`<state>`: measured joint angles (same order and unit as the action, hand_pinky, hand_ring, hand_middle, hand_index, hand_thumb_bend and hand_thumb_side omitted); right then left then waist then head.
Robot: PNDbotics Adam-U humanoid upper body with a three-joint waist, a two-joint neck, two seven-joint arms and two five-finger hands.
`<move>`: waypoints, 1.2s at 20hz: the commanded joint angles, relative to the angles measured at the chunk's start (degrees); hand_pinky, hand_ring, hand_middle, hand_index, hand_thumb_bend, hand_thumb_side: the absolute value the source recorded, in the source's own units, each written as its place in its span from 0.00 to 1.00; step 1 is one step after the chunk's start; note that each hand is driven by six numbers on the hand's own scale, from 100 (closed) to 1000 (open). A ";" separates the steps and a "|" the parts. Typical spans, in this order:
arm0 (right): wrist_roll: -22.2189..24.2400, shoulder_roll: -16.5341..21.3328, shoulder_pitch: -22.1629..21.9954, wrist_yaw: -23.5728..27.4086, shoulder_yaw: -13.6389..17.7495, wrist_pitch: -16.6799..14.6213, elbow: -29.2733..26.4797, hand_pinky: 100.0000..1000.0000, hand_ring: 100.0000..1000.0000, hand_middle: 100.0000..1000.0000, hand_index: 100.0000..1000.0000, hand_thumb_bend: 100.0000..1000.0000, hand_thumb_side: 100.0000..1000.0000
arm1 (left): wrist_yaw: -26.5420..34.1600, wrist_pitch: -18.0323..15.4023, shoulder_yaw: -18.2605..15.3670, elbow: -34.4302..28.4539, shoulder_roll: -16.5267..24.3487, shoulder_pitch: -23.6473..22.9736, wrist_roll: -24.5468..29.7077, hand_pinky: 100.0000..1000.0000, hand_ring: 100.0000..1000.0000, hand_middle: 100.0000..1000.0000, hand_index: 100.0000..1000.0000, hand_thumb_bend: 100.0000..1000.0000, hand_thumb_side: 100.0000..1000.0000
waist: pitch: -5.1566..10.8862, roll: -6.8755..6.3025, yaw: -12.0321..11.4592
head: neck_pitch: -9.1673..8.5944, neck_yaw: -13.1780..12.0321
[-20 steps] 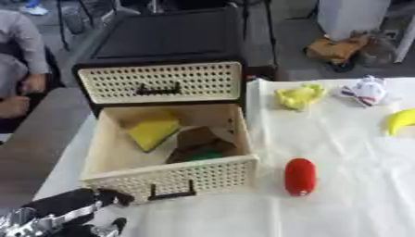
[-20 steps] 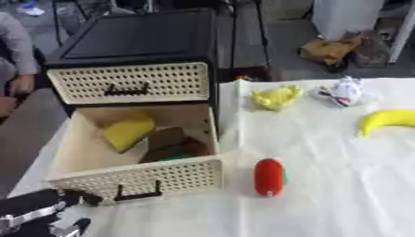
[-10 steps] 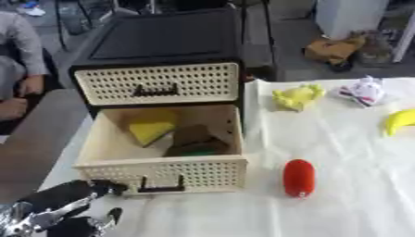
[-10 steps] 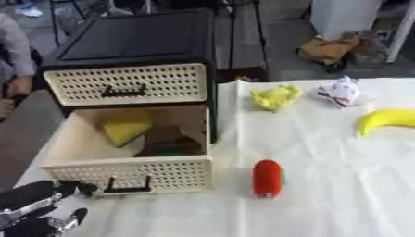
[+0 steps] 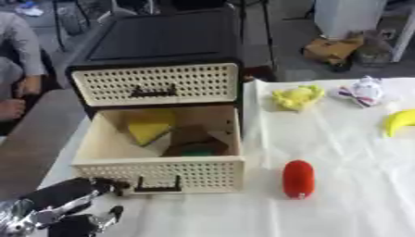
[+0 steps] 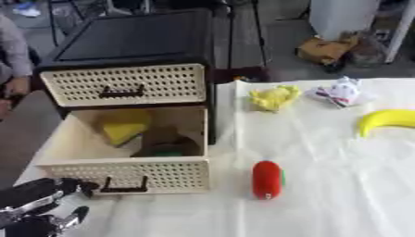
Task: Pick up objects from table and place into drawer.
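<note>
The lower cream drawer (image 5: 212, 173) of a black cabinet (image 5: 162, 39) stands pulled out. In it lie a yellow wedge (image 5: 148, 126), a brown piece (image 5: 191, 136) and something green (image 5: 197, 151). On the white cloth to its right lie a red oblong object (image 5: 298, 179), a crumpled yellow thing (image 5: 298, 97), a white and red thing (image 5: 362, 91) and a banana (image 6: 387, 119). My left hand (image 5: 57, 203) is at the lower left, open, with its fingers stretched toward the drawer front near the black handle (image 5: 158, 185). It holds nothing. No right hand shows.
The upper cream drawer (image 5: 158, 83) is shut. A person sits beyond the table's left edge (image 5: 16, 55). A brown object (image 5: 332, 48) lies on the floor behind the table. The cloth (image 5: 356, 203) spreads to the right of the red object.
The open drawer's front, askew a second ago, now sits square to the cabinet. My left hand stays at the lower left by the drawer front.
</note>
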<state>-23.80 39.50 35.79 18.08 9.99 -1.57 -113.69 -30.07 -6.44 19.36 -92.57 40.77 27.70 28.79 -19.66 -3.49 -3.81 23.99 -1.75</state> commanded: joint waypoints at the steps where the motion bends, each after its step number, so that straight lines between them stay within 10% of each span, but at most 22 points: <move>1: 0.35 0.77 0.56 -0.04 0.71 0.04 -0.90 0.47 0.72 0.51 0.69 0.30 1.00 | 1.74 -0.62 -0.23 -2.62 1.19 1.31 1.62 0.00 0.00 0.84 1.00 0.00 0.93 | 0.91 -0.01 0.05 | -0.77 -0.36; 24: 0.70 0.03 1.32 0.52 0.75 -0.21 -0.90 0.48 0.72 0.51 0.69 0.29 1.00 | -4.82 1.26 -1.72 2.81 1.47 4.75 -0.86 0.00 0.02 0.88 1.00 0.00 0.94 | 0.13 -0.14 0.71 | -1.24 -1.56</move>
<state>-23.13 38.57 36.29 18.22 10.11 -1.49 -113.69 -34.86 -5.38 18.48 -90.02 40.85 31.83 27.23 -20.53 -3.79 -3.12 23.51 -3.15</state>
